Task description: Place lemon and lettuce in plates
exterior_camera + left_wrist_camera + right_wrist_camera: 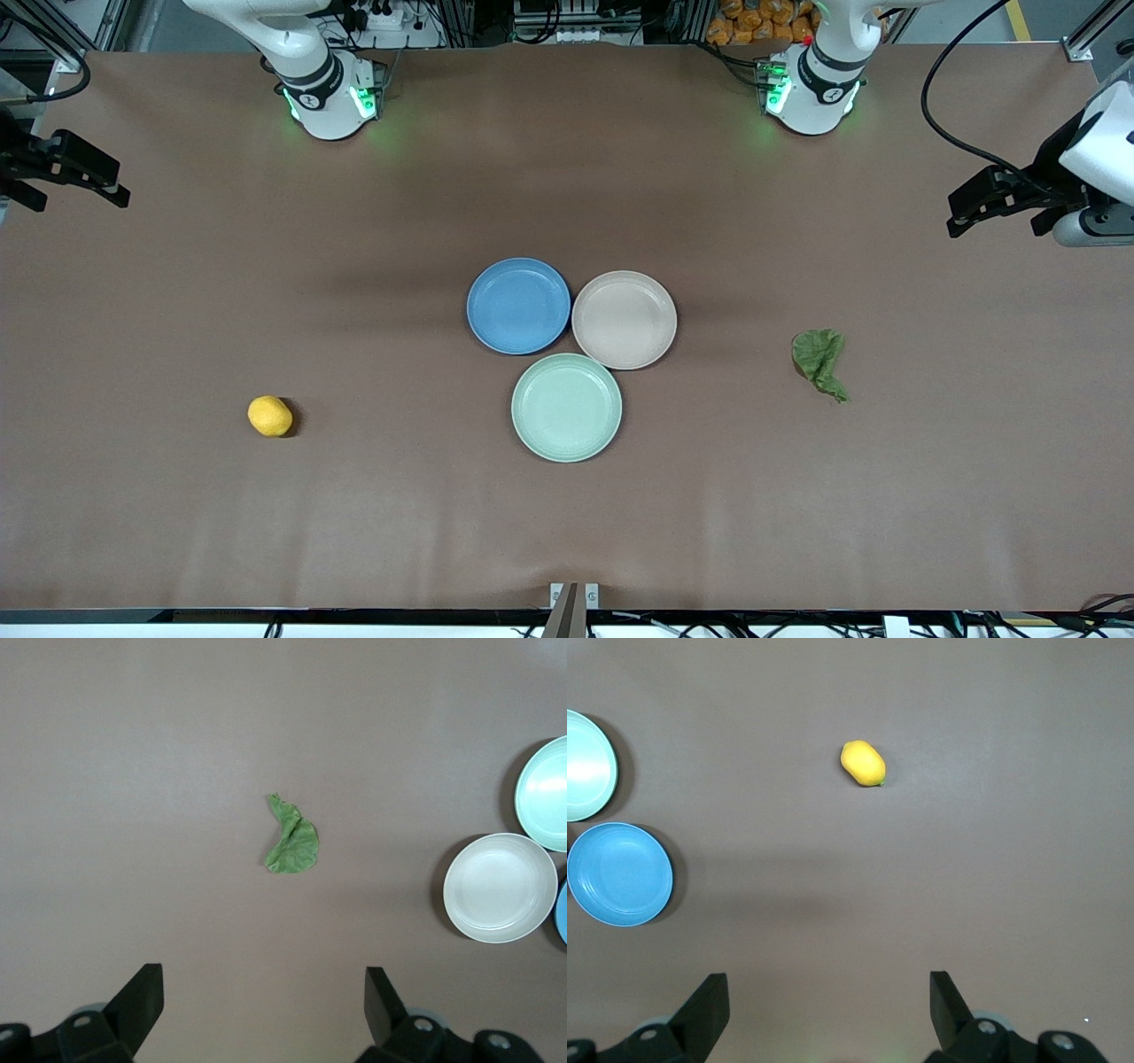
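Observation:
The lemon [269, 416] lies on the brown table toward the right arm's end; it also shows in the right wrist view [863, 763]. The lettuce [819, 361] lies toward the left arm's end and shows in the left wrist view [291, 837]. The blue plate [518, 306] and the beige-pink plate [624, 319] sit side by side mid-table, both empty. My left gripper [961, 213] hangs high at the left arm's end, open and empty [264, 992]. My right gripper [111, 186] hangs high at the right arm's end, open and empty [829, 997].
A mint green plate [566, 407] sits touching the two plates, nearer to the front camera. A small bracket [574, 595] stands at the table's near edge. Both arm bases stand along the table's back edge.

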Tool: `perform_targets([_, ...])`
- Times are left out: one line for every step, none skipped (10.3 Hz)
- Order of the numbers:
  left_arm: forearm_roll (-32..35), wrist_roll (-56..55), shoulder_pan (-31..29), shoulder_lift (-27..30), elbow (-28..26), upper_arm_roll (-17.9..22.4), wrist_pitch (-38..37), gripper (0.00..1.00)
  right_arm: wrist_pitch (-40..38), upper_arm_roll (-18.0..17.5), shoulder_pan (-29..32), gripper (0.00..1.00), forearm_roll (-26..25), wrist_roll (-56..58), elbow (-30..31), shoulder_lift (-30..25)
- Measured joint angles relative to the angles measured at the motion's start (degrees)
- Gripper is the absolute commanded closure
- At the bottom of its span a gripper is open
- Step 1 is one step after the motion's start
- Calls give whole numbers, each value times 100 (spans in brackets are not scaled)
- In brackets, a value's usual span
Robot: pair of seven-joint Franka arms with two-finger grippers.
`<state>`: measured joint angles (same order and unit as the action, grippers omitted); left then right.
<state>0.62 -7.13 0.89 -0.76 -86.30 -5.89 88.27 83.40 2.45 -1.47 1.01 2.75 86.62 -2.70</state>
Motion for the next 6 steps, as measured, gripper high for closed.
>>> perform_targets([0,0,0,0,0,0,-5,0,0,0,0,0,0,0,0,0])
perform_targets([0,0,0,0,0,0,-16,0,0,0,0,0,0,0,0,0])
perform_targets([0,0,0,0,0,2,-23,0,0,0,0,0,0,0,0,0])
perform_targets([0,0,-1,0,0,10,-27,0,0,0,0,0,0,0,0,1])
perform_targets([0,0,-8,-1,-10,26,-47,0,1,0,0,0,0,0,11,5])
perform_targets([0,22,-18,-8,-74,38,-69,0,26,0,0,0,0,0,57,18])
